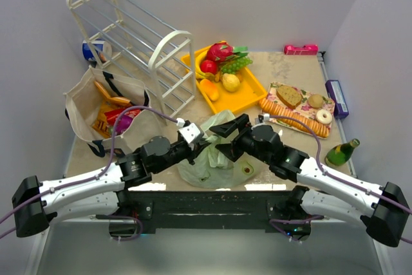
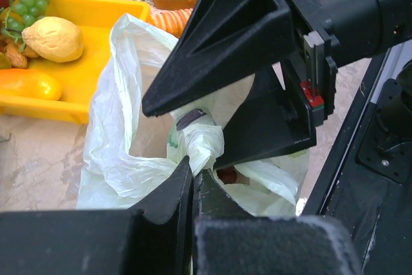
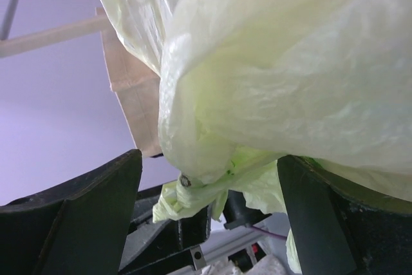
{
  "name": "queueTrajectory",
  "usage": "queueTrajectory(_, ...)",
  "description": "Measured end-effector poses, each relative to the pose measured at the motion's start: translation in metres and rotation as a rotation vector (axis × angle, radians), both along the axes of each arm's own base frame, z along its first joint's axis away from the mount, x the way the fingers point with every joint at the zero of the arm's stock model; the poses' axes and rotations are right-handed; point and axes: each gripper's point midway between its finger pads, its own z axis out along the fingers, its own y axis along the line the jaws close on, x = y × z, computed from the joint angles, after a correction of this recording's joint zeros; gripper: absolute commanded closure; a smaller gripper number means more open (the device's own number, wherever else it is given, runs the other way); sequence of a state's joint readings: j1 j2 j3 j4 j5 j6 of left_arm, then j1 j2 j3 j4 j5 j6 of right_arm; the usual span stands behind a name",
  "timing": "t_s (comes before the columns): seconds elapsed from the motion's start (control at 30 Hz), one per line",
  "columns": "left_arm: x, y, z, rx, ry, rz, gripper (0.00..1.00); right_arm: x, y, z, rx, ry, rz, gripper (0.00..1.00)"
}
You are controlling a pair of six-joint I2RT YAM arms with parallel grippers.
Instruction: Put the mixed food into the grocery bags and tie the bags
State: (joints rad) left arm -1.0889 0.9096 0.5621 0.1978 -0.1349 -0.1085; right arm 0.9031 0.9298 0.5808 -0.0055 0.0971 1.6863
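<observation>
The table (image 1: 283, 69) is viewed from above the near edge; the pale-green bag (image 2: 112, 114) is framed closely by both wrist views.

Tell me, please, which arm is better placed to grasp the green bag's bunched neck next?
Probably the right: the right gripper stands open with bunched plastic of the pale-green bag between its fingers, while the left gripper is shut, pinching that plastic.
</observation>
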Motion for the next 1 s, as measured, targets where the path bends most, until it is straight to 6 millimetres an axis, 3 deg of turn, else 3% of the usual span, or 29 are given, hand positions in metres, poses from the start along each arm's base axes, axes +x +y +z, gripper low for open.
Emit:
queueTrajectory(0.2, -0.006, 0.001, 0.002, -0.02, -0.008, -0.027, 1.0, 0.007, -0.001, 0.002, 0.011, -0.007, -0.035, 0.2)
queueTrajectory(0.53, -0.006, 0.001, 0.003, -0.023, -0.013, -0.02, 1.0, 0.01, -0.002, -0.014, -0.045, 0.01, -0.048, 0.34)
queueTrajectory(1.0, -0.016, -0.003, -0.002, -0.015, -0.013, -0.086, 1.0, 0.018, 0.004, -0.024, -0.081, -0.007, -0.055, 0.68)
